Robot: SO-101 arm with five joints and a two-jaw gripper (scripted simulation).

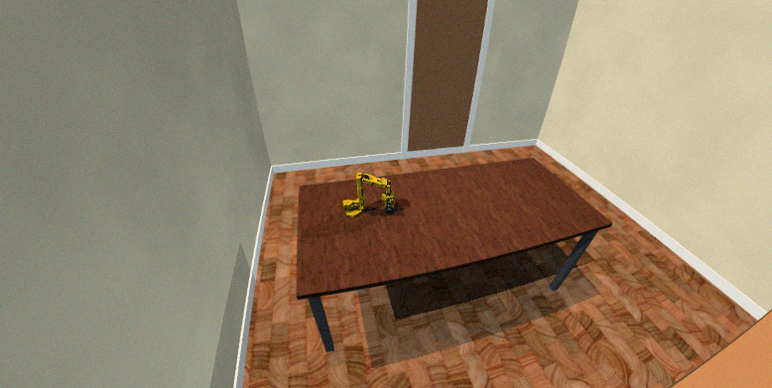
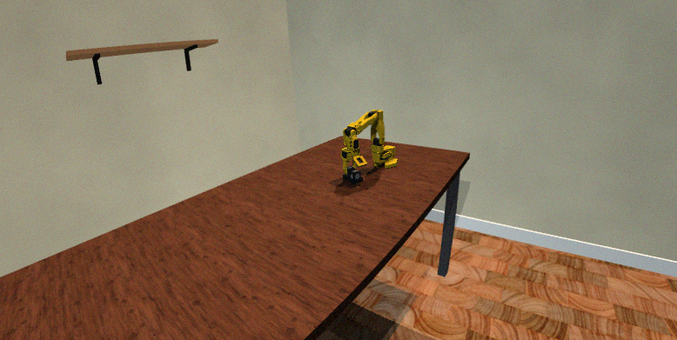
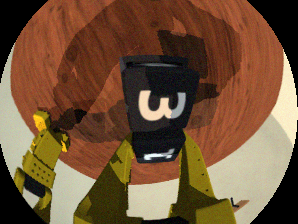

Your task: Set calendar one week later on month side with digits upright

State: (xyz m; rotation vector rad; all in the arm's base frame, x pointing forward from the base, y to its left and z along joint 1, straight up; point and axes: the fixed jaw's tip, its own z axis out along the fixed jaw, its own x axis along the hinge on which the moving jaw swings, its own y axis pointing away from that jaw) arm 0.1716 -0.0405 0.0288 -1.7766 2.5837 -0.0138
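A long dark wood table stands on a patchwork wood floor, a brown door at 12 o'clock; the gripper is clamped on a black cube above the tabletop

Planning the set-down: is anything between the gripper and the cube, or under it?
Nothing separates them: the gripper is shut on the black cube. Below it the wrist view shows the black tray. The tray is in view, at the gripper.
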